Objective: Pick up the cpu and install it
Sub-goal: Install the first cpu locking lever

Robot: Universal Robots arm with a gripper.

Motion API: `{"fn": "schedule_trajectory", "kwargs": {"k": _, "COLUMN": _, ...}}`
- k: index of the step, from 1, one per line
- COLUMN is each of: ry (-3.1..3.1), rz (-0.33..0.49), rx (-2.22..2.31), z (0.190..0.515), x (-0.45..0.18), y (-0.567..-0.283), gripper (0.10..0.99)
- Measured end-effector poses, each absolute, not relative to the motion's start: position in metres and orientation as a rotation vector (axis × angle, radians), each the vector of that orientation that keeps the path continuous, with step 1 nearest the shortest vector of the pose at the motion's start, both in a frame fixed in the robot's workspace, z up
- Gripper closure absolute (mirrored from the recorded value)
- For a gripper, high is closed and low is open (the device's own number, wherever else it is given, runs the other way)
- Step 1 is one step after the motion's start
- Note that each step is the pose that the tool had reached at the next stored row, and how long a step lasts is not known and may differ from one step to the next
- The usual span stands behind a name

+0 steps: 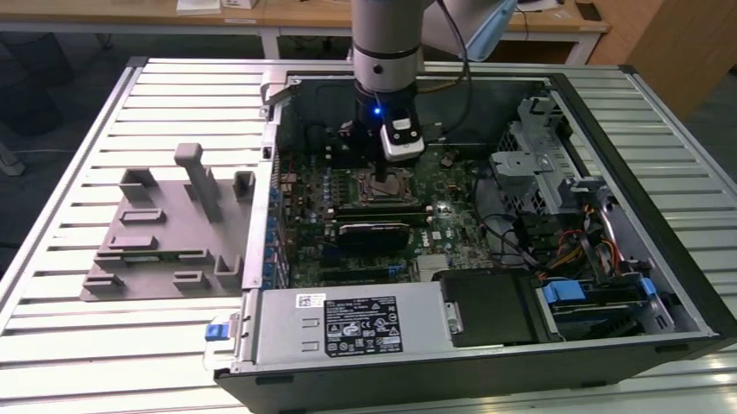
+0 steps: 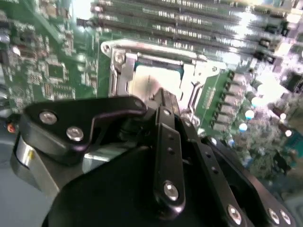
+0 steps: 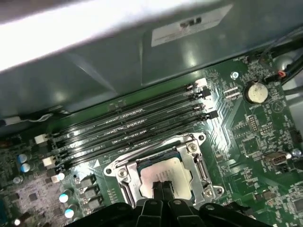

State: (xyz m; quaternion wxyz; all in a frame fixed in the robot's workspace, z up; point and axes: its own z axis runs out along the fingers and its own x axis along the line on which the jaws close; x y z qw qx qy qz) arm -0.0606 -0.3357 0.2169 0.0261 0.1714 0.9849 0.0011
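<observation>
Here, notes for you at the controls:

Scene: open computer case [image 1: 679, 285] lying on a slatted table [image 1: 69, 328], grey plastic fixture [image 1: 161, 237] at centre left of the exterior view.

Arm: straight down into the case, upper centre of the exterior view, tip over the socket [image 1: 381, 185].

Chip: the cpu [image 3: 163, 172] sits inside the metal socket frame [image 3: 196, 156] on the green board [image 3: 255, 137], lower centre of the first wrist view; upper centre in the second wrist view [image 2: 154, 80].

Claw: gripper [image 3: 161, 189] fingers drawn close together, tips right at the chip's silver top; they are shut on nothing and do not pinch it.

Handling: judge it light, rigid, flat and slick on top; the underside contacts look fragile. Take it by opposite edges, level, never by a corner.

Nearby: memory slots [image 3: 128, 125] just beside the socket, round battery [image 3: 255, 92] at upper right.
</observation>
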Motion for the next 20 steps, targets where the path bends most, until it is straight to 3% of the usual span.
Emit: {"fn": "schedule_trajectory", "kwargs": {"k": 20, "ry": 3.048, "rz": 0.0, "rx": 0.529, "z": 0.244, "x": -0.056, "y": -0.336, "gripper": 0.98}}
